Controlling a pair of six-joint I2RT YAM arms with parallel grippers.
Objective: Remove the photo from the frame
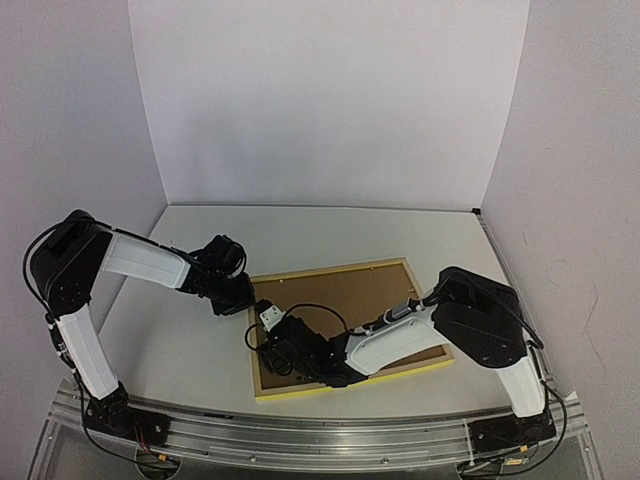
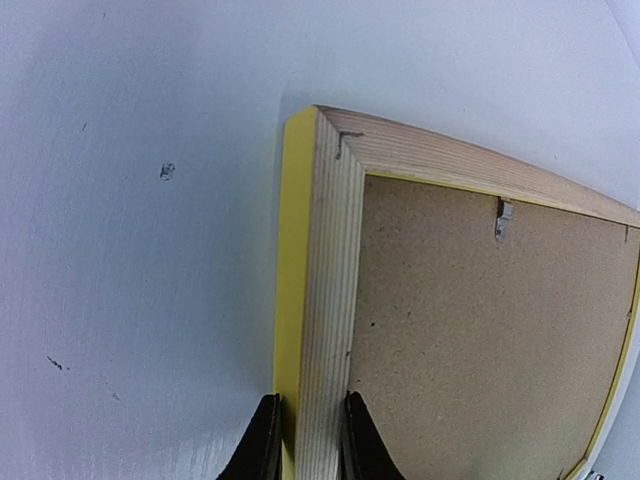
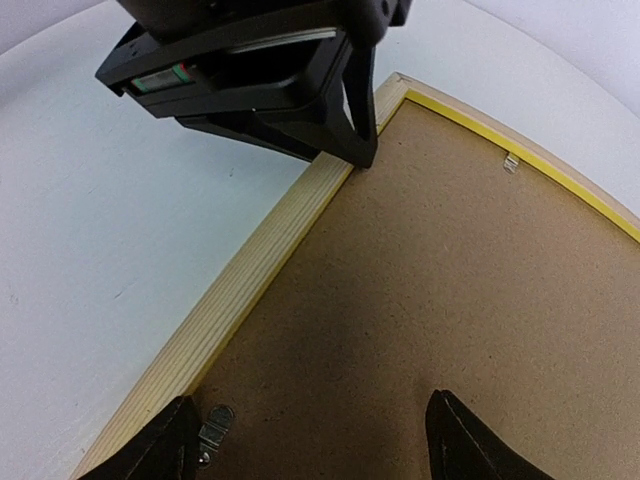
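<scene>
The yellow frame [image 1: 330, 272] lies face down on the table, its pale wood back and brown cardboard backing [image 1: 360, 305] facing up. The photo is hidden under the backing. My left gripper [image 1: 238, 297] is shut on the frame's left rail near the far left corner; in the left wrist view [image 2: 305, 440] its fingers pinch the wood rail [image 2: 325, 330]. My right gripper [image 1: 275, 350] is open low over the backing [image 3: 420, 270] near the frame's near left part, one finger [image 3: 165, 445] next to a metal retaining clip [image 3: 213, 425].
Another metal clip [image 2: 503, 218] sits on the far rail, also in the right wrist view [image 3: 512, 161]. White walls enclose the table on three sides. A metal rail [image 1: 300, 430] runs along the near edge.
</scene>
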